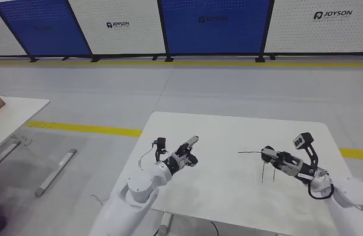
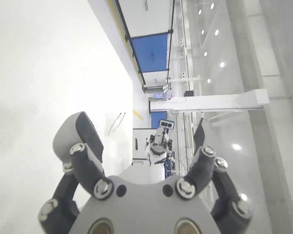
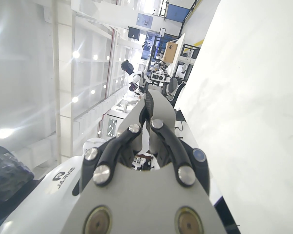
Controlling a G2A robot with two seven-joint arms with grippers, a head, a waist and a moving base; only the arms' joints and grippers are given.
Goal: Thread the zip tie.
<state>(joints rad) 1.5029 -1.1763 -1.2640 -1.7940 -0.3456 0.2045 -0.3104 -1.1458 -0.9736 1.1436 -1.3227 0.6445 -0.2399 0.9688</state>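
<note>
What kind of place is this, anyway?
Likely a factory hall or robot test area: blue and white partition panels wall it off, a yellow line marks the floor, and white work tables stand there.

Place: a large robot lab or industrial test hall
Floor: wide, smooth grey floor marked with yellow lines, as in a factory bay
Walls: a row of blue panels and white panels in black frames fences off the area
Furniture: a plain white worktable, with a second white table off to one side
Ceiling: high, with rows of round lights and a white beam
Background: white shelving, black-framed workstations and a cardboard box
</note>
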